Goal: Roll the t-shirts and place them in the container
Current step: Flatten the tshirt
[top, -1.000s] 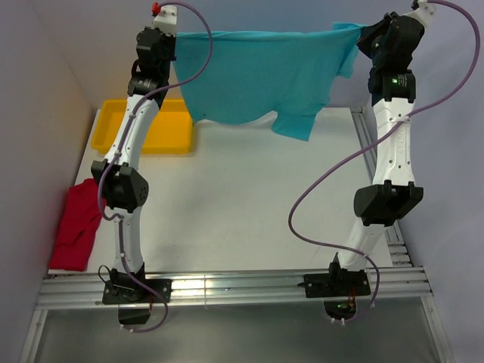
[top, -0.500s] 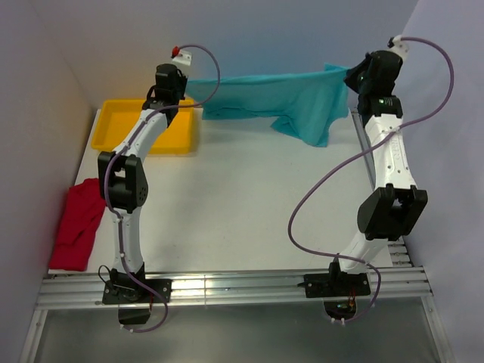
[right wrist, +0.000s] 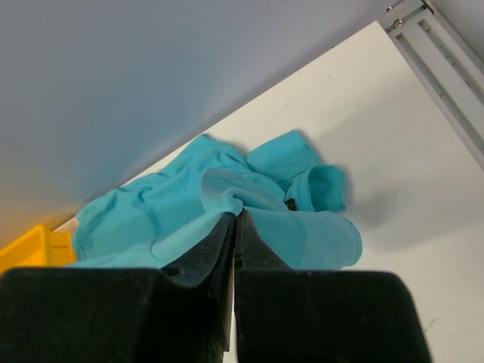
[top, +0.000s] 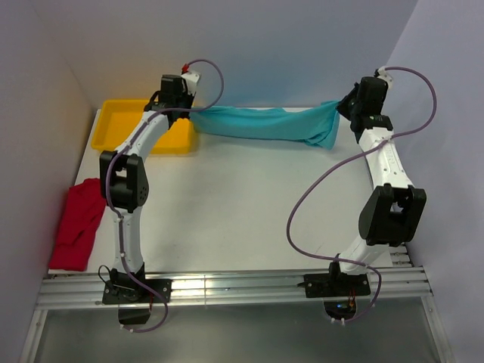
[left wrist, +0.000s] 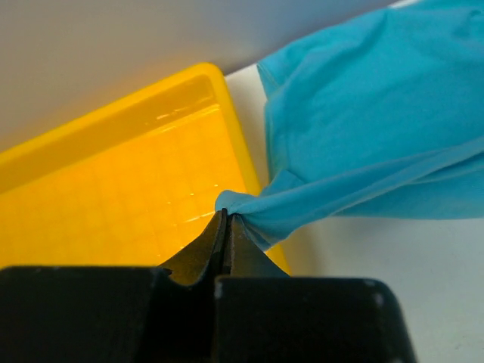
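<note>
Your left claw (left wrist: pixel 226 215): pressed together, pinching one end of teal t-shirt (top: pixel 261 123), just over right rim of yellow tray (top: pixel 113 134). Your right claw (right wrist: pixel 235 216): pressed together, pinching other end, far right. Shirt bunched into band between claws along far side of desk (top: pixel 249 204). Red t-shirt (top: pixel 76 223): crumpled at left desk edge, well apart from both claws.

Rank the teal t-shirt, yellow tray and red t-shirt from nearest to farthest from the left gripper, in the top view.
1. teal t-shirt: clamped in the left gripper, stretching rightward.
2. yellow tray: right beside it, far-left corner.
3. red t-shirt: at the left edge of the table, nearer side.
</note>
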`<state>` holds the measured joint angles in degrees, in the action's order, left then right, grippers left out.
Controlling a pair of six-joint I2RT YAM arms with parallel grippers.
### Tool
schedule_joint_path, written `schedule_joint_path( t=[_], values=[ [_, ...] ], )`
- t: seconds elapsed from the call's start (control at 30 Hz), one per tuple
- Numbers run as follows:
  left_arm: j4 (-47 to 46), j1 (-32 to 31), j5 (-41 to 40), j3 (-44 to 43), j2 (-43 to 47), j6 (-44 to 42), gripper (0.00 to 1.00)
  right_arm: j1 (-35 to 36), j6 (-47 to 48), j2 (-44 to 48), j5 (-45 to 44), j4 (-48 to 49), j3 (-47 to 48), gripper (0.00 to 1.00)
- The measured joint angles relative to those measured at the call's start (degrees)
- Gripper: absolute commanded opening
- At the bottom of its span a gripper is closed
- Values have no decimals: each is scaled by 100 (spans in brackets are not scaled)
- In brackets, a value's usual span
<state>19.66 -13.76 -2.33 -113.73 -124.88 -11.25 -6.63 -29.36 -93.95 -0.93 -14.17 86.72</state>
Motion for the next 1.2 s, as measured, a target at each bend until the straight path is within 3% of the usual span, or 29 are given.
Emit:
schedule_joint_path(
  t=[0.47,1.2],
  values=[
    [568,-485,20,-551,-1364,52,0,0,4,205,44,127,-380,0],
    [634,92,-820,-1187,-1766,151,0,422,42,28,94,129,-337,0]
  ],
)
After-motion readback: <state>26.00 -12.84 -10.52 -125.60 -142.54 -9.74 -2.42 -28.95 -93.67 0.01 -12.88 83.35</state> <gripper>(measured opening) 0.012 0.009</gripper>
